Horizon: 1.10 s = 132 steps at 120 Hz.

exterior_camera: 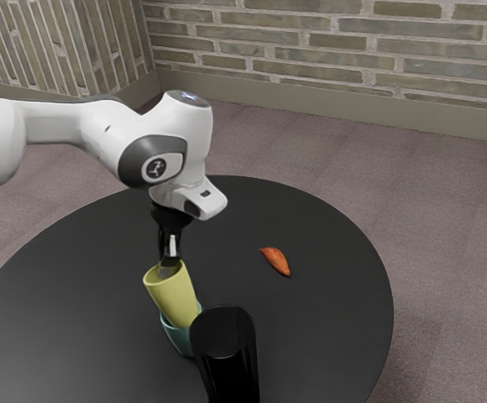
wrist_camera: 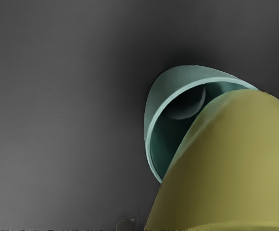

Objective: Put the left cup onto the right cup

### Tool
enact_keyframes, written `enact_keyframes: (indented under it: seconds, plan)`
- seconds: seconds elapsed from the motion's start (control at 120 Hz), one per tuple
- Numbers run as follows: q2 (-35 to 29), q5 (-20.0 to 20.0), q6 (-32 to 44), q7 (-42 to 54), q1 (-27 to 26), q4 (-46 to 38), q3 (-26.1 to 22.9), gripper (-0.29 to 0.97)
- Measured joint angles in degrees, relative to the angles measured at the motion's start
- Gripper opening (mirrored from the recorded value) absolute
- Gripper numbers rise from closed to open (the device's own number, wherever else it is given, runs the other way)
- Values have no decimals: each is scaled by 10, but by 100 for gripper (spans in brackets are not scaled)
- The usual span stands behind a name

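Brick walls [exterior_camera: 327, 50] in the back, rough tan-grey blocks with pale mortar, and a flat taupe floor [exterior_camera: 428, 185] with a carpet-ish grain. In the middle sits a round surface [exterior_camera: 327, 227], matte black and totally smooth.

The white arm [exterior_camera: 101, 138] is glossy plastic with a grey joint cap, and it comes in from the exterior view's left. Its claw [exterior_camera: 170, 252] points straight down, and its thin black fingers are pinched on the rim of the olive-yellow cup [exterior_camera: 175, 294]. One finger looks like it's inside the mouth and the other outside the wall.

That cup is a plain smooth cylinder with no handle and a matte finish. It's tilted, with its open end up toward the claw and leaning to the exterior view's left. Its bottom end is down inside the teal cup [exterior_camera: 175, 334], which stands upright on the surface.

From the wrist view, the olive-yellow cup [wrist_camera: 231, 168] is a big rounded wall right under the hand. It crosses over the thin pale rim of the teal cup [wrist_camera: 163, 120] and dips into its darker hollow. The surface [wrist_camera: 57, 96] around them is plain dark grey.

Just beside the teal cup, toward the camera, there's a taller shiny black tumbler [exterior_camera: 225, 353] with a dark open mouth. Well apart, toward the exterior view's right, lies a small orange tapered lump [exterior_camera: 275, 261]. I can't tell what it is.
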Motion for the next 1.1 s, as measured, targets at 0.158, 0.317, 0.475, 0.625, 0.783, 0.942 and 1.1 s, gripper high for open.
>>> enact_keyframes:
  seconds: [0.158,0.317,0.475,0.625,0.783,0.942,1.1]
  plan:
    - [22,0,-1,-1,11,0,-1,-10]
    - [37,1,-1,11,-2,32,0,12]
    - [2,4,-5,26,-13,41,0,41]
    - [-6,6,-8,36,-12,55,0,55]
    - [1,36,-36,51,-8,166,5,62]
    - [8,36,-64,64,3,207,9,65]
    - [9,22,-75,74,16,209,14,67]
